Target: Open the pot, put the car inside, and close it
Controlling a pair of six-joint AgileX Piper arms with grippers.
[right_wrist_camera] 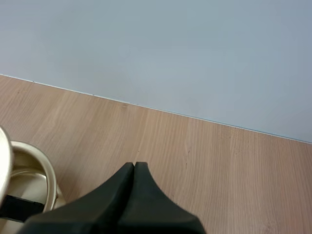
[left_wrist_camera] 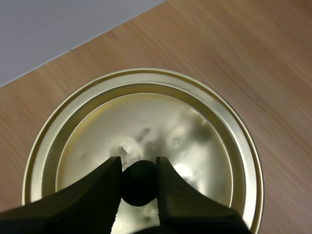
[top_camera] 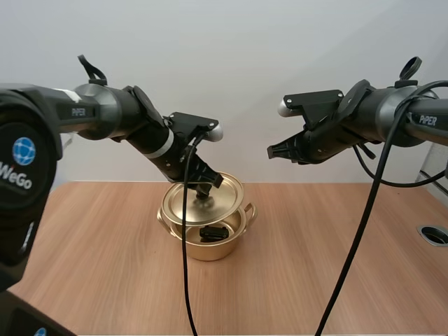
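High view showed the worktop (top_camera: 98, 245) with free room all around the pot (top_camera: 210, 253). The lid (top_camera: 183, 204) hung tilted over the pot's back rim, its knob (left_wrist_camera: 139, 184) pinched by the left tool (top_camera: 205, 187). The car (top_camera: 213, 232) lay inside the pot. The right tool (top_camera: 275, 151), clenched on nothing, hovered above and right of the pot.

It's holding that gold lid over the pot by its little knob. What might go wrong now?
The left end effector pinches only the small round knob of the lid, so the lid might swivel or slip. It hangs tilted, covering only the far part of the pot. Lowered so, it may catch the rim and sit crooked over the car inside.
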